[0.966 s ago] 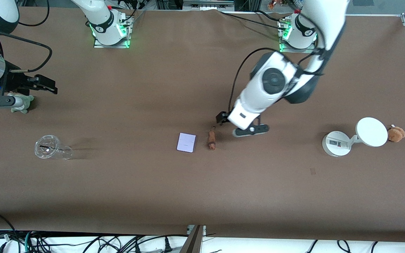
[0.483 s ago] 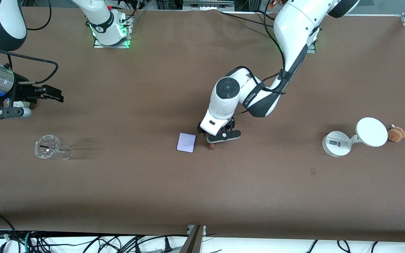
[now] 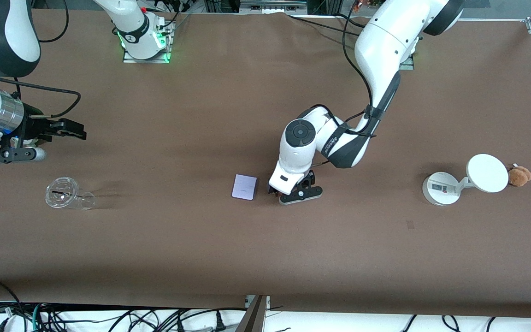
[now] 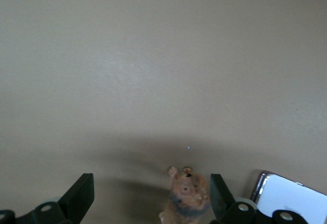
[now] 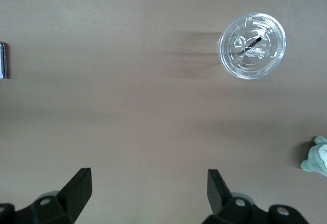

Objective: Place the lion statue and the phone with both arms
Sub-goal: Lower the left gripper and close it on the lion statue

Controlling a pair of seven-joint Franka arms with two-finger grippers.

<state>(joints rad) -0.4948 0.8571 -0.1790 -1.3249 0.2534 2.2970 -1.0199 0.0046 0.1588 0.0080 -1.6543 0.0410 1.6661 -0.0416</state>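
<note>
The lion statue [image 4: 187,196] lies on the brown table between the open fingers of my left gripper [image 4: 150,193], close to one finger [image 4: 218,191]. In the front view my left gripper [image 3: 276,190] is low over the lion, which the hand hides. The phone [image 3: 244,187], a pale lavender slab, lies flat beside it toward the right arm's end and also shows in the left wrist view [image 4: 292,198]. My right gripper [image 3: 73,130] is open and empty, in the air over bare table [image 5: 148,188] near the right arm's end.
A clear plastic cup [image 3: 64,193] lies toward the right arm's end and shows in the right wrist view [image 5: 252,45]. A grey-green plush [image 5: 317,157] sits near it. A white round-based stand [image 3: 441,188] and a brown plush [image 3: 519,175] are at the left arm's end.
My left arm has swung over from beside the lion and come down, so its open fingers now straddle it. My right gripper has drifted slightly toward the table's middle.
</note>
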